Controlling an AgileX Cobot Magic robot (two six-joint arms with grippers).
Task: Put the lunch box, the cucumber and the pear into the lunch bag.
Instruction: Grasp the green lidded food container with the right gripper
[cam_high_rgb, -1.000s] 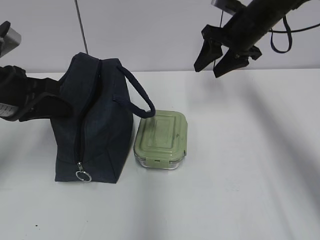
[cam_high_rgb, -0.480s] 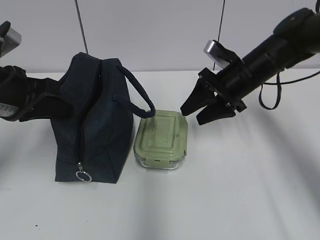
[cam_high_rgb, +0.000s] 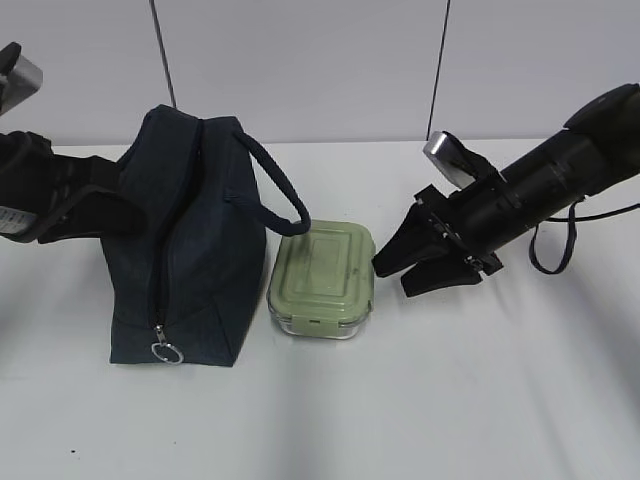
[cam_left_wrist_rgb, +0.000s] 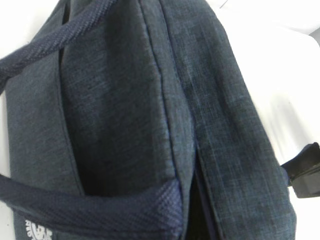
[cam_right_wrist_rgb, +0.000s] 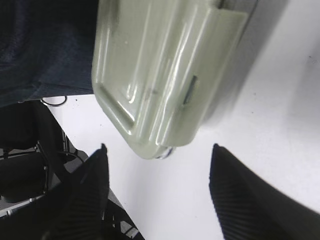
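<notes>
1. Exterior view: the lunch bag (cam_high_rgb: 190, 250) stands upright on the white table (cam_high_rgb: 480, 380), its zipper running down the near end to a silver ring pull (cam_high_rgb: 166, 352). The lunch box (cam_high_rgb: 323, 279) sits just beside the bag's right side, lid on. The right gripper (cam_high_rgb: 398, 270) hangs low just right of the box, fingers apart, holding nothing. Open tabletop lies in front and to the right. The left gripper (cam_high_rgb: 95, 212) is at the bag's left side; whether it is closed cannot be told.

2. Left wrist view: navy fabric of the lunch bag (cam_left_wrist_rgb: 125, 110) fills the frame, handles (cam_left_wrist_rgb: 90, 210) crossing it; the gripper's state cannot be told.

3. Right wrist view: the right gripper's fingers (cam_right_wrist_rgb: 87, 195) spread wide, short of the lunch box (cam_right_wrist_rgb: 160, 75) corner, with bare table between them.
</notes>
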